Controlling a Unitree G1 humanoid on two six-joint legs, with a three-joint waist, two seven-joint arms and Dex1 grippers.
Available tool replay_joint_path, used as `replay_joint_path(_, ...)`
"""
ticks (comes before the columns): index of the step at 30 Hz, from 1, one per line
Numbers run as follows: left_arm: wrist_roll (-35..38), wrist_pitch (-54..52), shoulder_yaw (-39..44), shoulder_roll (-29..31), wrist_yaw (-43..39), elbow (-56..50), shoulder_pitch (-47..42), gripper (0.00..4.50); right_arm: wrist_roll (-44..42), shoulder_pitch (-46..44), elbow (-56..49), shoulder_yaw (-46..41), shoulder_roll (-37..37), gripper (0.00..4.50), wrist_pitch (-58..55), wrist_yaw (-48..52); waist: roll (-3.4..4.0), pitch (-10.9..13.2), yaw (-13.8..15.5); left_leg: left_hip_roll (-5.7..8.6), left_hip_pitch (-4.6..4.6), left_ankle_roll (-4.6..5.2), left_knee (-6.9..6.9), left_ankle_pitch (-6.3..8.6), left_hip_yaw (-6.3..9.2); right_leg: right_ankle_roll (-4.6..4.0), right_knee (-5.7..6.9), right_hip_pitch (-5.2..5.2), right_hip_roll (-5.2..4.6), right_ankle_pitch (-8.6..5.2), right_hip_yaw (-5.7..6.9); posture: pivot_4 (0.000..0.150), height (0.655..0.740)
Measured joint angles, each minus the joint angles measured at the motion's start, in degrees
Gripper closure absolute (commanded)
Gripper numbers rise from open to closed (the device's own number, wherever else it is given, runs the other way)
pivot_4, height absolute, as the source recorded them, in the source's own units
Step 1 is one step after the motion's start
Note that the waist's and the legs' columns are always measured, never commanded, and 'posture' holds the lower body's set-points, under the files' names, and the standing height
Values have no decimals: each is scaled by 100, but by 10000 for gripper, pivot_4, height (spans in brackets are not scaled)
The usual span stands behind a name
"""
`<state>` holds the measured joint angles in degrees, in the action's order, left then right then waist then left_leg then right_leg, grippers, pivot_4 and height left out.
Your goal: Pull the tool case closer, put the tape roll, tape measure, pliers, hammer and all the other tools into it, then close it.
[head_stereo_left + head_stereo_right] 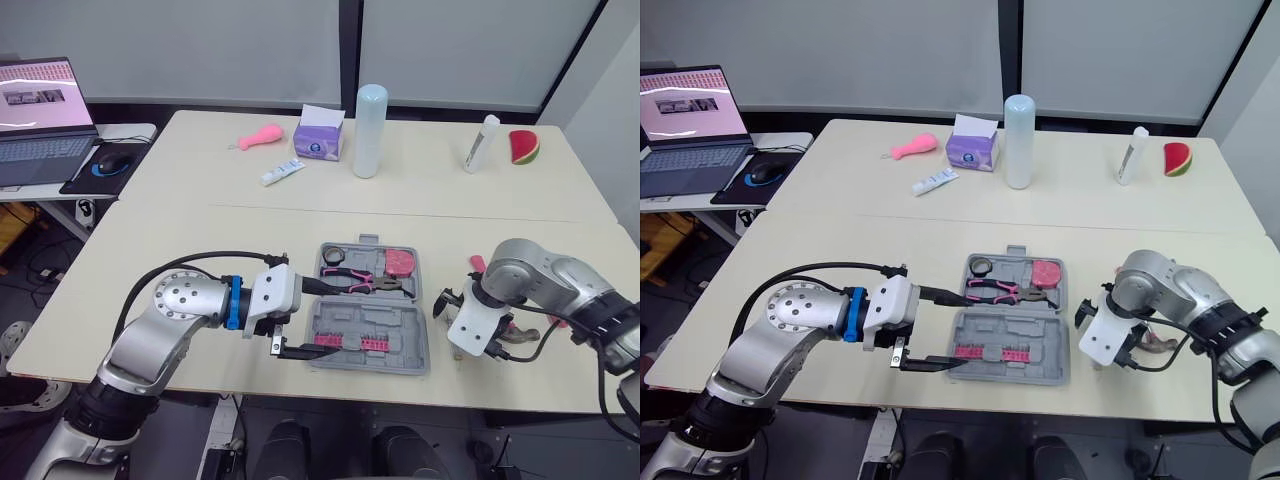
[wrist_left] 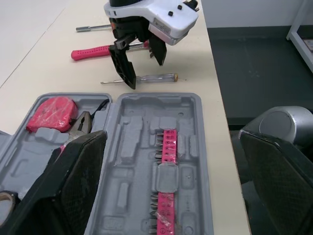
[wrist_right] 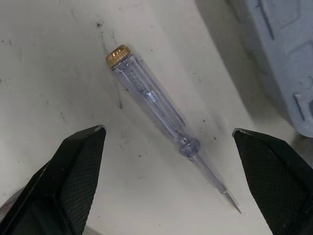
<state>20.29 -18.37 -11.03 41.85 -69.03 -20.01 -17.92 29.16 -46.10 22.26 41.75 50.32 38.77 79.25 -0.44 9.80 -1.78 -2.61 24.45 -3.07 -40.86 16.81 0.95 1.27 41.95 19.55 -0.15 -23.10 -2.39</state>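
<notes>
the tool case (image 1: 345, 325) lies open near the table's (image 1: 200, 230) front edge, holding pliers (image 1: 365, 283), tape measure (image 1: 400, 263) and tape roll (image 1: 333, 255). the left gripper (image 1: 320, 320) is spread at its left edge. the right gripper (image 3: 168, 131) is spread over a clear screwdriver (image 3: 151, 98) just right of the case.

I read no legible text. Print on the tissue box (image 1: 320, 140), the tube (image 1: 283, 172) and the laptop screen (image 1: 38, 95) is too small; nothing readable on my tool case (image 1: 402, 348).

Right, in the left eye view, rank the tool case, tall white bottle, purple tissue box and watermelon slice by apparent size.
1. tool case
2. tall white bottle
3. purple tissue box
4. watermelon slice
</notes>
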Motion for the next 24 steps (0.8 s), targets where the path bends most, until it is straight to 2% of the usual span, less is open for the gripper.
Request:
replay_joint_path(1,-4,-3,0,0,33,-1,2,0,73,-29,141,8,-44,902,103,-46,0,0,0,0,0,0,0,0,0,0,0,0,0,0,0,1500,6921)
replay_joint_path(3,-14,-10,0,0,95,-3,3,0,183,-141,389,11,-155,4704,307,-125,0,0,-1,0,0,-1,-3,0,-1,0,1,-1,0,0,0,1500,6921)
replay_joint_path(9,-17,-20,0,-25,211,-19,5,0,470,-431,968,12,-460,20507,603,-328,-3,-2,-6,-3,-5,-2,-5,-1,0,0,6,-3,1,0,3,1500,6921)
replay_joint_path(18,-15,-91,0,-44,275,-36,15,0,553,-384,1008,-75,-529,34578,704,-406,-15,-9,-6,-4,-21,-2,-5,-1,3,0,5,-23,1,0,6,1500,6921)
replay_joint_path(24,-13,-101,0,-53,331,-36,24,0,444,-225,895,-244,-473,41637,681,-378,-15,-9,-5,-4,-22,-2,-5,-1,2,0,5,-24,1,0,6,1500,6921)
